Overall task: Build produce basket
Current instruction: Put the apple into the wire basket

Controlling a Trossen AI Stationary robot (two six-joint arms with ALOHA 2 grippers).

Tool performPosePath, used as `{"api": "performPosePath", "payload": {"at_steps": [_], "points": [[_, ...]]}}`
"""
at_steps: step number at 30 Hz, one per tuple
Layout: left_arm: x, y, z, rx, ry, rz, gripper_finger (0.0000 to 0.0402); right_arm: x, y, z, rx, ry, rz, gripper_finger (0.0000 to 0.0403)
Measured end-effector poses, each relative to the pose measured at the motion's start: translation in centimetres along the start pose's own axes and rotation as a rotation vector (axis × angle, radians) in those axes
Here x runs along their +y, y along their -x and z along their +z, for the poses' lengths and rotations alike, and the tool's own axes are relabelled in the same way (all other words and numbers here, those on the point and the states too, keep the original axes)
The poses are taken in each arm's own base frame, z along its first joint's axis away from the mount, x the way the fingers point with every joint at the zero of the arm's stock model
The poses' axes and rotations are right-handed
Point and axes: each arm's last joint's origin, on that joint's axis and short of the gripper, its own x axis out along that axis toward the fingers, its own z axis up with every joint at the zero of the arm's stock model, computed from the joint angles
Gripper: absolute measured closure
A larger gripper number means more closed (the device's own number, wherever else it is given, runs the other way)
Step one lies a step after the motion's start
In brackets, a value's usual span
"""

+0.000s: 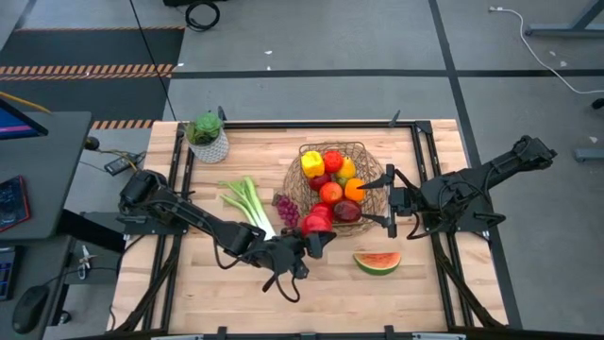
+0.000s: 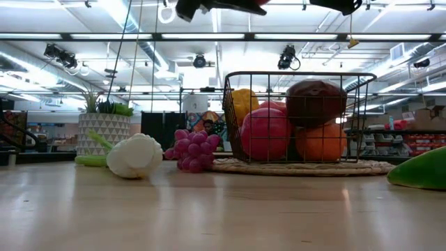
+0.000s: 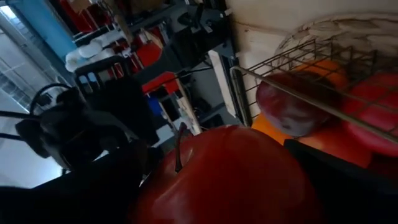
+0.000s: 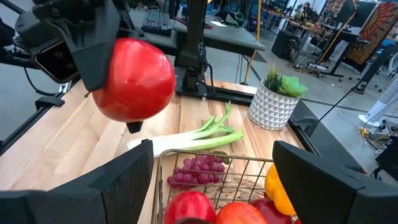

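The wire basket (image 1: 361,147) stands at the table's middle right, holding apples, oranges and a yellow pepper (image 1: 312,163). My left gripper (image 1: 318,230) is shut on a red apple (image 1: 318,221) at the basket's near left rim. In the right wrist view this apple (image 4: 137,78) hangs in the air. My right gripper (image 1: 388,200) stands open at the basket's right side, with nothing between its fingers. A leek (image 1: 250,205) and purple grapes (image 1: 286,211) lie on the table left of the basket. A watermelon slice (image 1: 377,262) lies near it. My left gripper pinches the red apple between its two fingers, which sit on opposite sides of its round body (image 4: 111,65). One finger (image 4: 93,37) is above the apple and the other (image 4: 132,126) below. The fingers come nearly level from the table's near left. The apple is lifted clear of the table.
A small white pot with a green plant (image 1: 208,137) stands at the far left corner. Black frame rails (image 1: 283,124) run along the table's edges. Bare wood lies near the front edge, left of the watermelon slice.
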Motion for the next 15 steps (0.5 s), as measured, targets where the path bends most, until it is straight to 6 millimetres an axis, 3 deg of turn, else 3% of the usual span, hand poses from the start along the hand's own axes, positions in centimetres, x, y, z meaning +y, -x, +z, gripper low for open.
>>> {"api": "performPosePath", "payload": {"at_steps": [9, 15], "points": [[0.12, 0.02, 0.00, 0.001, -0.035, 0.010, 0.0026, 0.01, 0.00, -0.14, 0.013, 0.006, 0.001, 0.0069], [0.45, -0.53, -0.68, 0.020, 0.207, 0.038, 0.0026, 0.01, 0.00, -0.15, 0.014, 0.007, 0.001, 0.0069]]}}
